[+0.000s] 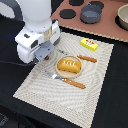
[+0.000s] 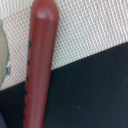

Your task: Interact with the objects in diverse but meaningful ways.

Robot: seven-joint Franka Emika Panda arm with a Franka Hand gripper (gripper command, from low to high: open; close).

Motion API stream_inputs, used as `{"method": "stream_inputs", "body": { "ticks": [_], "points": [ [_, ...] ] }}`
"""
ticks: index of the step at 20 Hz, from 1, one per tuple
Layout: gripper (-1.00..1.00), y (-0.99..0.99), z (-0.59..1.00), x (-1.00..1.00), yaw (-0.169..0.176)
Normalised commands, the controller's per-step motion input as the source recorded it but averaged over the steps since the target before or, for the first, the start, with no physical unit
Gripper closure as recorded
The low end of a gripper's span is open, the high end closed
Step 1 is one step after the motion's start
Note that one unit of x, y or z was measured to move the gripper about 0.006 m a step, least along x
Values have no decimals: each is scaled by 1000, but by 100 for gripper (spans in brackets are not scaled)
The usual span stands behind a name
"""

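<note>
Fingers (image 1: 46, 56) point down over the woven mat (image 1: 35, 82) — their spread can't be told; brown sausage (image 2: 39, 65) lies directly beneath, crossing the mat's edge onto the dark tabletop (image 2: 90, 95).

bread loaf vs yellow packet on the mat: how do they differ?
Shape: the bread loaf is a rounded, scored oval; the yellow packet is a flat-sided block.
Colour: the loaf is golden brown, the packet bright yellow.
Support: the loaf sits on a tan plate; the packet lies straight on the placemat, near its far edge.
Size: the loaf looks bulkier.
Shared: both are free of the gripper.
</note>
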Motion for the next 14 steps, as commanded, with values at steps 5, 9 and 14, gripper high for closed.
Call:
{"method": "stream_inputs", "body": {
  "ticks": [5,9,14],
  "points": [
    [-100,246,-376,-385,-1],
    [-100,297,-508,-412,13],
    [-100,305,-503,-381,12]
  ]
}}
